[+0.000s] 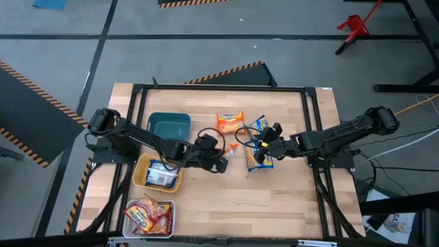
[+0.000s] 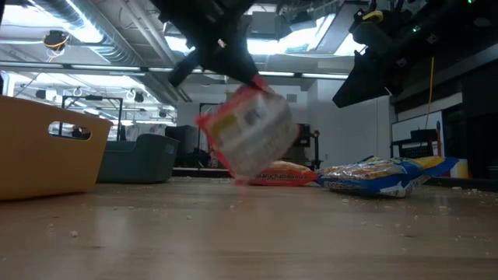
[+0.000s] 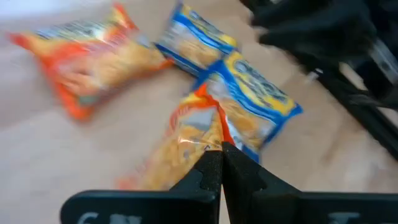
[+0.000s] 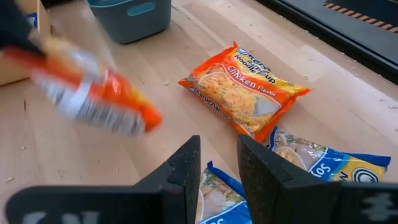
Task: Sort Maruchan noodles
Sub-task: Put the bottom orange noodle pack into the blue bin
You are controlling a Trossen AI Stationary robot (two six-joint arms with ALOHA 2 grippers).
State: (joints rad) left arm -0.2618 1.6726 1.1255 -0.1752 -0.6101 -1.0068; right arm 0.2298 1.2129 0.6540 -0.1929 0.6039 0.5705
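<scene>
Sorting is under way: a red-pink packet [image 2: 247, 134] is held by one corner in the left gripper [image 3: 221, 149], whose fingers are clenched on the wrapper, and it hangs clear of the table [image 1: 274, 199] near the middle. Judged from the trays, the carrying step is in hand. The white tray [image 1: 168, 223] at the near left corner already holds red-pink packets, the yellow tray [image 1: 140, 168] holds a blue one, and the teal tray [image 1: 169, 125] appears empty. The next move is judged to call for a swing of the left arm toward the teal tray, with the packet lifted over its rim before the grip is released.

An orange packet [image 4: 244, 93] lies flat just beyond the held one, and two blue packets [image 3: 239, 87] lie beside it, overlapping. The right gripper [image 4: 219, 163] is poised over the nearer blue packet [image 1: 261, 156], its fingers parted and holding nothing.

The left arm is stretched across the table from its base, wrist angled down; the right arm reaches in from the opposite side, forearm nearly level.
</scene>
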